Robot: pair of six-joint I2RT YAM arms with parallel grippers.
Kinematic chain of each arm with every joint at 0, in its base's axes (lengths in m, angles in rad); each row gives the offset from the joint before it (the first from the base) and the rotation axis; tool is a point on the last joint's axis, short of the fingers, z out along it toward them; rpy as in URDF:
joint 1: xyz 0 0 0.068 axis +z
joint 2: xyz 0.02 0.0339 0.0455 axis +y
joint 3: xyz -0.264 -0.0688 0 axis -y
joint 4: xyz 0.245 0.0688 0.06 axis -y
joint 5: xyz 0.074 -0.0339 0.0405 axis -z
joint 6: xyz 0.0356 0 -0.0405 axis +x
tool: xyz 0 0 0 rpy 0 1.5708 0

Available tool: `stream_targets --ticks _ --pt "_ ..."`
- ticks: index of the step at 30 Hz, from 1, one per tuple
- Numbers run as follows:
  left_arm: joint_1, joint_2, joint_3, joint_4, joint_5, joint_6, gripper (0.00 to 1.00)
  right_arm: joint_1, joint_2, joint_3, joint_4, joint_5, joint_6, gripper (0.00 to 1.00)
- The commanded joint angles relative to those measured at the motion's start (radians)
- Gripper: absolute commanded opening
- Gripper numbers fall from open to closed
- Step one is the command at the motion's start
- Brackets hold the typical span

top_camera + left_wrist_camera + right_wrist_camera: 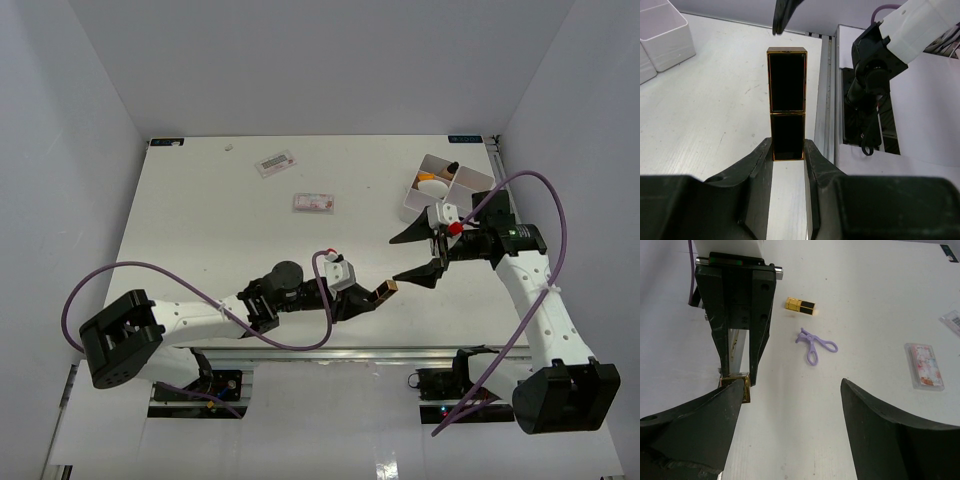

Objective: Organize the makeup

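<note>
White tray [470, 190] holding orange-and-white item [432, 185], left jaws clamping gold-and-black lipstick [787, 100], right jaws wide apart, empty

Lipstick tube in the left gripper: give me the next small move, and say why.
The left gripper is shut on the gold-and-black lipstick tube, whose free end lies by one finger of the open right gripper, not centred. So probably shift the right gripper sideways until that end sits between its jaws.
</note>
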Motion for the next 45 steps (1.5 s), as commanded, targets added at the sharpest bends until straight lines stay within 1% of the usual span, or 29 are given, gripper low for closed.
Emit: stream_targets --ticks 1,3,5,9,11,13,16,25,32,36,38,41,45 --pt "0.005 -0.017 0.005 0.063 0.015 -0.011 0.17 0.007 0.047 0.036 -0.154 -0.056 -0.178 0.81" --pt "0.011 -0.015 0.013 0.058 0.017 -0.008 0.17 0.02 0.067 0.049 -0.224 -0.052 -0.246 0.76" --pt "0.018 -0.013 0.023 0.05 0.019 -0.006 0.17 0.025 0.082 0.054 -0.299 -0.052 -0.325 0.74" --pt "0.029 -0.009 0.039 0.03 0.022 0.005 0.17 0.027 0.087 0.063 -0.362 -0.046 -0.384 0.73" --pt "0.032 -0.007 0.04 0.022 0.026 0.009 0.17 0.027 0.07 0.072 -0.351 -0.035 -0.379 0.73" --pt "0.034 -0.009 0.033 0.016 0.024 0.009 0.17 0.023 0.055 0.078 -0.309 -0.024 -0.312 0.73" --pt "0.037 -0.017 0.018 0.016 0.016 0.009 0.17 0.021 0.028 0.077 -0.269 -0.023 -0.26 0.74" --pt "0.055 -0.015 0.042 0.014 0.029 0.018 0.17 0.038 -0.004 0.013 -0.217 -0.027 -0.207 0.78" --pt "0.055 -0.011 0.069 0.01 0.04 0.021 0.17 0.055 0.025 -0.003 -0.164 -0.03 -0.171 0.78" --pt "0.055 -0.012 0.07 0.011 0.041 0.021 0.17 0.064 0.048 0.004 -0.168 -0.04 -0.174 0.71" --pt "0.055 -0.009 0.07 0.014 0.041 0.021 0.17 0.065 0.053 0.011 -0.176 -0.047 -0.181 0.6" --pt "0.056 -0.004 0.071 0.016 0.043 0.02 0.17 0.074 0.06 0.021 -0.185 -0.049 -0.189 0.51" --pt "0.056 -0.002 0.08 0.019 0.046 0.026 0.17 0.082 0.069 0.024 -0.191 -0.041 -0.197 0.44"
